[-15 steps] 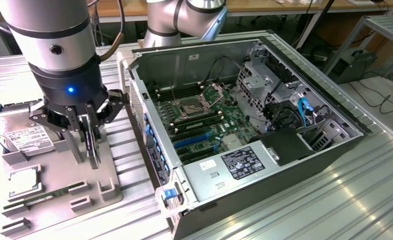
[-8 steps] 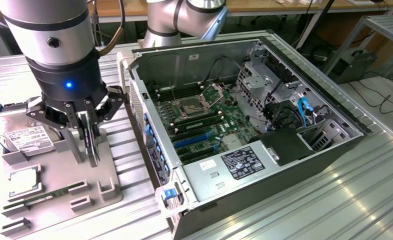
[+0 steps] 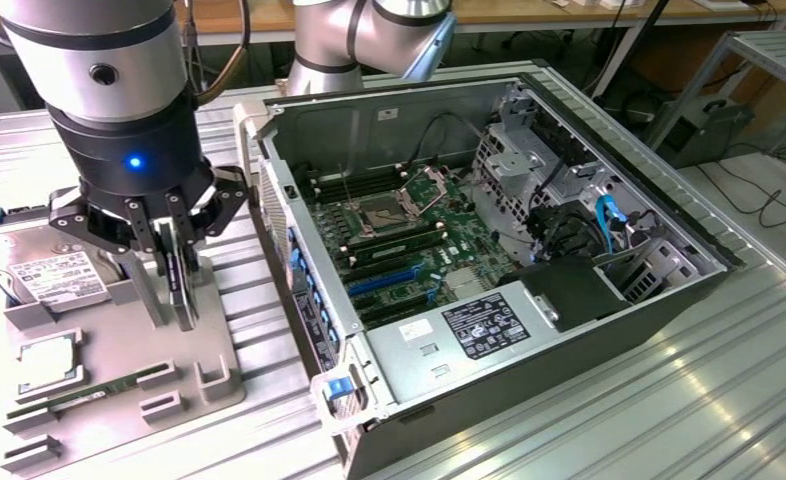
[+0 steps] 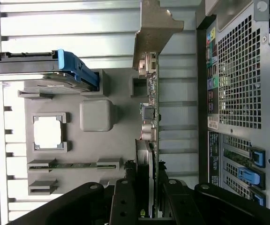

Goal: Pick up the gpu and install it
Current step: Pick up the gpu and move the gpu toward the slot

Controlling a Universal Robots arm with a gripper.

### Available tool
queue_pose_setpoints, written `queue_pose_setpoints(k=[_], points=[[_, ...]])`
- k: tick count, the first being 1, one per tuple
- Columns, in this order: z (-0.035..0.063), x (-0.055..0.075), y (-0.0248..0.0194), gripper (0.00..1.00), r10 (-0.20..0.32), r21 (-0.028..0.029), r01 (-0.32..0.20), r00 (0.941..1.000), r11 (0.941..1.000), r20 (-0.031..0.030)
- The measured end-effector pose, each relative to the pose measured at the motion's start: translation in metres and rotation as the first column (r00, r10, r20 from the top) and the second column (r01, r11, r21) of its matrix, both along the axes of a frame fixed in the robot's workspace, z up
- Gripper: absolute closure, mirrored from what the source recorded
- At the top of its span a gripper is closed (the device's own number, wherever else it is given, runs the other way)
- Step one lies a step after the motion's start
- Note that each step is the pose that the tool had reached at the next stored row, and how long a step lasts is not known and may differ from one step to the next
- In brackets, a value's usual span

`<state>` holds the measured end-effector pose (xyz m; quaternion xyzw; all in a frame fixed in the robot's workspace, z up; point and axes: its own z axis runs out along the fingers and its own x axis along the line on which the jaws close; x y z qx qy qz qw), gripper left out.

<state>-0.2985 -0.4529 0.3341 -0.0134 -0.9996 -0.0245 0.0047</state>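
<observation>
The gpu (image 3: 182,288) stands on edge, a thin dark card between my fingers, low over the grey holder plate (image 3: 166,375) at the exterior view's left. My gripper (image 3: 169,250) is shut on its upper part. In the wrist view the gpu (image 4: 151,112) shows edge-on, with green board, connectors and the silver bracket (image 4: 156,28) at its far end. There my gripper (image 4: 151,192) has its black fingers (image 4: 123,201) pressed against both faces of the card. I cannot tell whether the card's lower edge still touches the plate.
The open computer case (image 3: 713,255) lies to the exterior view's right of the plate, with blue card slots (image 3: 382,282) on its motherboard. Its perforated rear panel (image 4: 243,70) is beside the card. On the plate lie a hard drive (image 3: 49,275), a processor (image 3: 46,360) and a memory stick (image 3: 93,393).
</observation>
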Motion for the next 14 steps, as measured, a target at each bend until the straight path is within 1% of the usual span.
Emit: queue_pose_setpoints(k=[14], points=[[0.0128, 0.000, 0.0000, 0.73, 0.000, 0.0001, 0.000, 1.0000, 1.0000, -0.0016]])
